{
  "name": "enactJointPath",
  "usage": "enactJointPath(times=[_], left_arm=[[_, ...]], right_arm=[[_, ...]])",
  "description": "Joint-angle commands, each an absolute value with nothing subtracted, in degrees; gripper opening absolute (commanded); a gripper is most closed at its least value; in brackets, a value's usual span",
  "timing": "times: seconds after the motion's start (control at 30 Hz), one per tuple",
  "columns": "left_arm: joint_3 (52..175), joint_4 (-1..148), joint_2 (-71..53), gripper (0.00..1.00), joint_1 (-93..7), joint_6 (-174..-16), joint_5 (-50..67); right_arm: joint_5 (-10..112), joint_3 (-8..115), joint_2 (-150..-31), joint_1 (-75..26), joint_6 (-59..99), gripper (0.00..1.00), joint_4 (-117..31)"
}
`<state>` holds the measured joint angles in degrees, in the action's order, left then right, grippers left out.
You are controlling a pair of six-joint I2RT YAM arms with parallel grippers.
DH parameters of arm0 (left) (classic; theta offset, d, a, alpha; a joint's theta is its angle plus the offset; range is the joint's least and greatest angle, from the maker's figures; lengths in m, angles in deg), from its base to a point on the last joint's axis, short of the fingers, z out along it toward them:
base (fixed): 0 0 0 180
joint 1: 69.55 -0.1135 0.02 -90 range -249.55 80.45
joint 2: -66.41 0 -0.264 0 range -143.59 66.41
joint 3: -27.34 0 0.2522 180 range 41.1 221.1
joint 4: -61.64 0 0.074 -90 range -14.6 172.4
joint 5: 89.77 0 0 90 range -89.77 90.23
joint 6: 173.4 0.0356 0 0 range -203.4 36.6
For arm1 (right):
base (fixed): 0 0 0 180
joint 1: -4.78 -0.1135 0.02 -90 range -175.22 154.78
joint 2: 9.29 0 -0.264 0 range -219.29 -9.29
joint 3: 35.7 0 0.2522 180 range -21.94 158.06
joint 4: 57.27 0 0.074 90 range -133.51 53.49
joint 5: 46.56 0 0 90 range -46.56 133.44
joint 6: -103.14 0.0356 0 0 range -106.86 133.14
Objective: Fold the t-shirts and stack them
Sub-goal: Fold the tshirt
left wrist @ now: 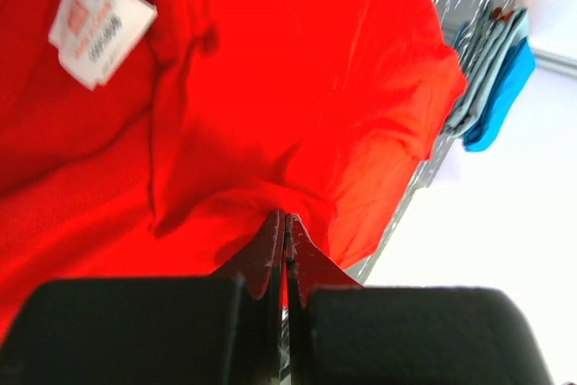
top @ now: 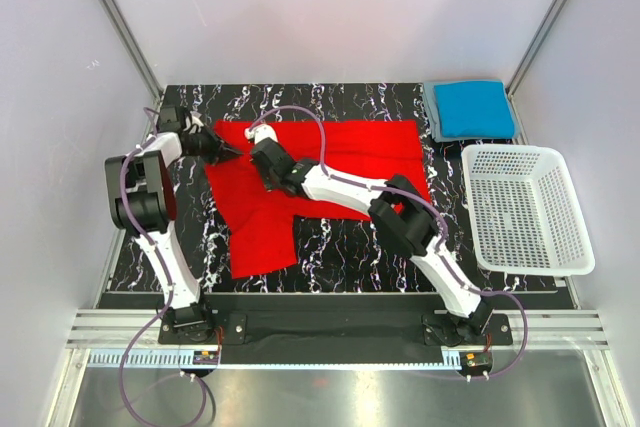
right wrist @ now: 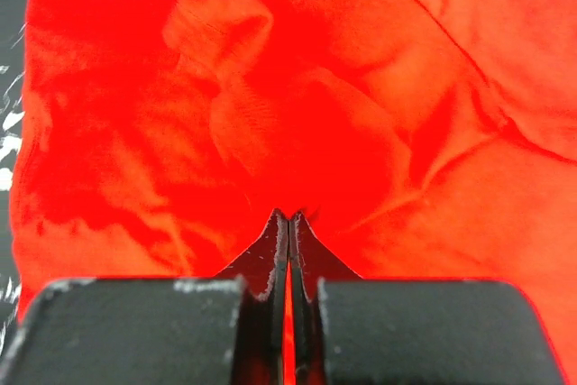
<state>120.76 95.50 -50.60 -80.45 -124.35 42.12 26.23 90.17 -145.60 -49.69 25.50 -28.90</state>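
- The red t-shirt (top: 330, 157) lies spread across the far half of the black marbled table (top: 330, 252). One flap of it reaches toward the near left edge.
- Our left gripper (left wrist: 284, 215) sits at the far left edge of that shirt. Its fingers are pressed together, and a ridge of red cloth is drawn up to their tips, so we read it as pinching the shirt.
- In the left wrist view we see a white sewn-in label (left wrist: 99, 29) on the red cloth, up and left of the pinched fold.
- Our right arm stretches diagonally over the shirt from the near right. The right gripper (right wrist: 288, 215) is down on the shirt's far left part, near the left gripper.
- The right fingers are closed too, with a sliver of red showing between them and rumpled cloth bunched just ahead of the tips. We take this as a pinch on the shirt.
- The blue t-shirt (top: 472, 107) is folded at the far right corner of the table, well apart from both grippers.
- It rests on the folded grey-blue t-shirt (left wrist: 473, 87), whose edges show beside it.
- The white mesh basket (top: 510, 150) stands at the right side, just nearer than that stack and beside the red shirt's right edge.
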Motion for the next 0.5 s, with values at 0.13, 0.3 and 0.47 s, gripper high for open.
enactJointPath(times=[0.13, 0.3, 0.47], left_arm=[[119.33, 104.66, -43.9, 0.0, -80.45, -117.68, 39.7], [115.29, 106.95, -40.3, 0.0, -80.36, -115.75, 37.59], [111.77, 108.36, -38.71, 0.0, -79.57, -114.51, 35.31]], right_arm=[[28.5, 81.86, -134.8, -50.06, 20.43, 0.0, -33.75], [30.43, 76.25, -130.76, -50.15, 19.73, 0.0, -35.33], [32.01, 73.07, -128.48, -50.06, 18.33, 0.0, -34.37]])
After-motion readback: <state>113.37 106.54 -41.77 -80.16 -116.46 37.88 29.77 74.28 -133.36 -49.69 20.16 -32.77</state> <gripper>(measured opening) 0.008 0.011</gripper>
